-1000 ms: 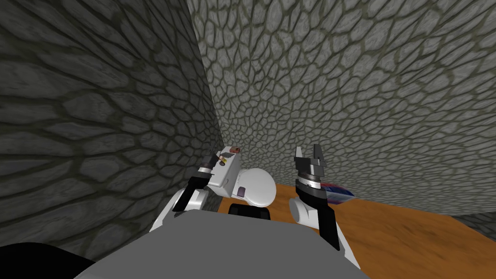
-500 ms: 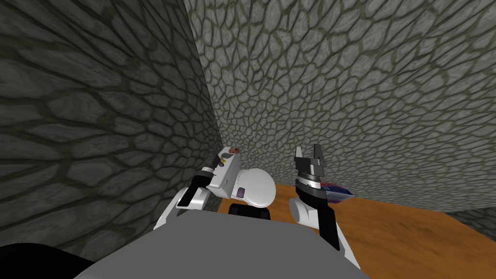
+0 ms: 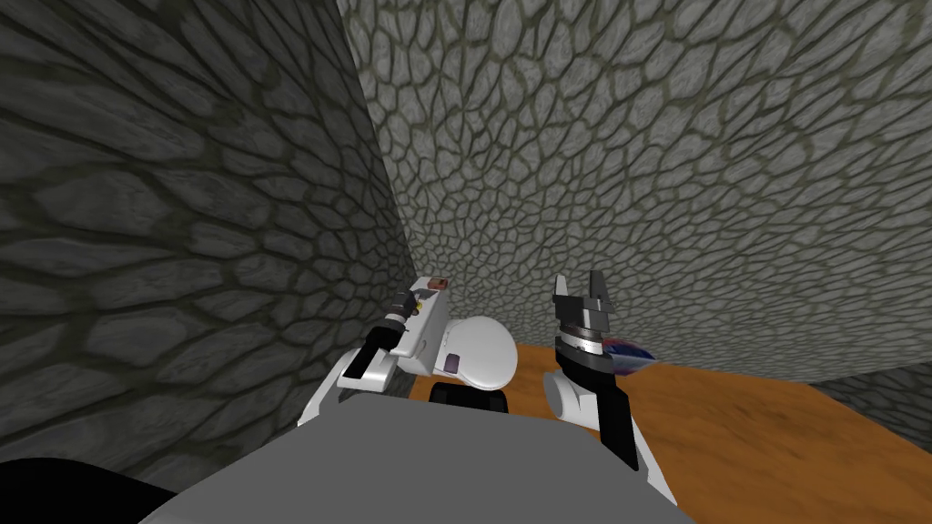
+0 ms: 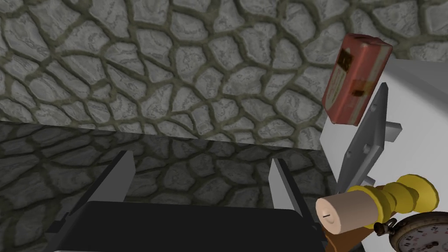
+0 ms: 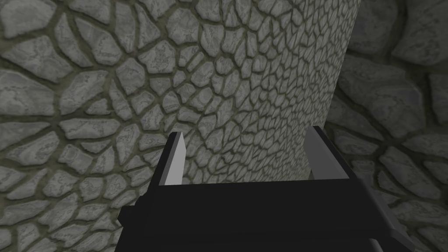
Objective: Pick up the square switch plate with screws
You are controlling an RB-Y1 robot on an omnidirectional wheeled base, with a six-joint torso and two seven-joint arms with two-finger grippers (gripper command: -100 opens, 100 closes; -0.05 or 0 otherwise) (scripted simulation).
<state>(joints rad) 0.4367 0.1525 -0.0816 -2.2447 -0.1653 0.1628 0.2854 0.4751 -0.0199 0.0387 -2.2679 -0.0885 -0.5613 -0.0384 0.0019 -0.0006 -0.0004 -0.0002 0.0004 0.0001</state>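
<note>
At far left, side wall (image 3: 182,227): dark grey stones; it meets the back wall in a corner.
Left gripper (image 4: 201,157): low, at the left side of the tank and close to its top edge. The jaws are released and wide apart, with nothing between them.
Tank (image 3: 426,332): white, standing in the corner, with small things on its top.
Red box (image 4: 356,83): on the tank top, at the end toward the wall.
Switch plate (image 4: 365,140): thin and grey, on the tank top between the red box and the yellow piece. It is seen at a slant, with short pegs sticking out toward the white top. It is just beside the left gripper but outside the jaws, not touched.
Yellow piece (image 4: 402,194): turned yellow body with a tan round end, just beside one jaw.
Pocket watch (image 4: 420,236): just beside the yellow piece.
Toilet lid (image 3: 480,353): white and oval, next to the tank.
Right gripper (image 3: 579,282): raised, pointing at the back wall, well apart from the tank. The jaws are released and hold nothing.
Blue and red thing (image 3: 633,355): partly hidden behind the right arm; I cannot tell what it is.
Floor (image 3: 746,437): orange-brown.
Back wall (image 3: 655,164): lighter grey stones.
</note>
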